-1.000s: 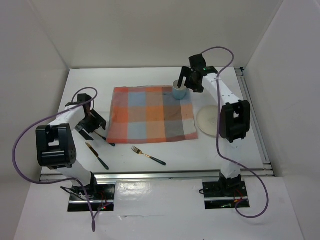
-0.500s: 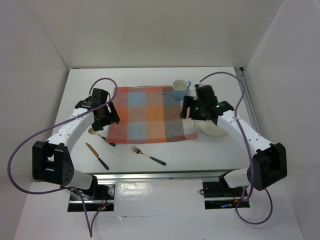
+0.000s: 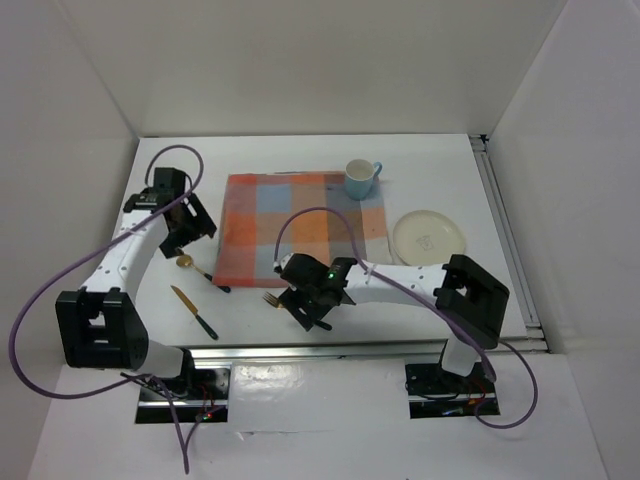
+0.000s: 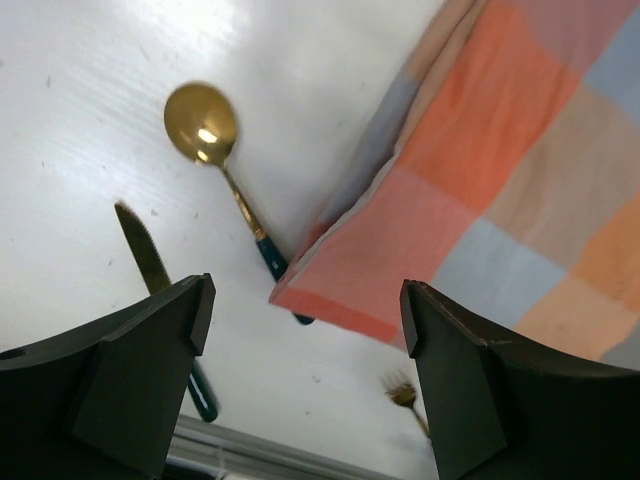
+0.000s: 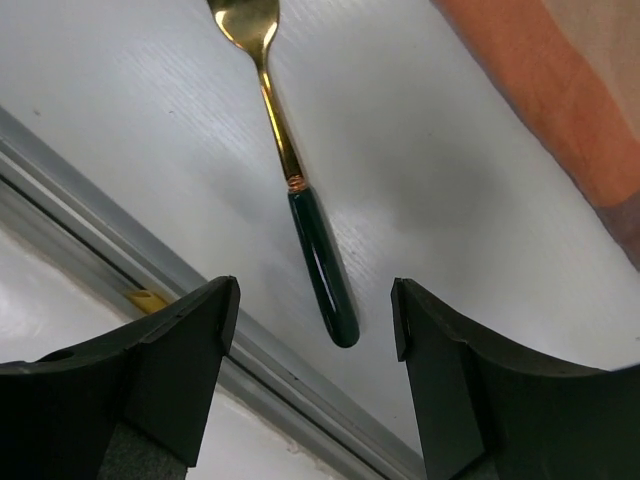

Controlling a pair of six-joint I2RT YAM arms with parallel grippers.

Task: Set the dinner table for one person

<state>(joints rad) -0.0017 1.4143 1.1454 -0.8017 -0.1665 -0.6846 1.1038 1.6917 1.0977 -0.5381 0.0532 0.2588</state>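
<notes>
I see the left fingers (image 4: 140, 370) standing wide apart and holding nothing; they hang over the near left corner of the checked cloth (image 3: 300, 225), where the gold spoon (image 4: 235, 190) lies with its dark handle end touching the edge of the cloth. The knife (image 3: 195, 312) lies a little nearer to the arm bases, apart from the spoon. The right fingers (image 5: 160, 370) are low over the fork (image 5: 290, 170), one on each side of its dark green handle, open and not touching it as far as I can see. The fork lies flat near the front rail, just beside the near edge of the cloth. The white surface (image 3: 450, 170) carries everything: the cloth is spread in its middle, the pale blue mug (image 3: 360, 178) stands upright at the far right corner of the cloth, and the round plate (image 3: 428, 235) lies to the right of the cloth, directly on the surface.
</notes>
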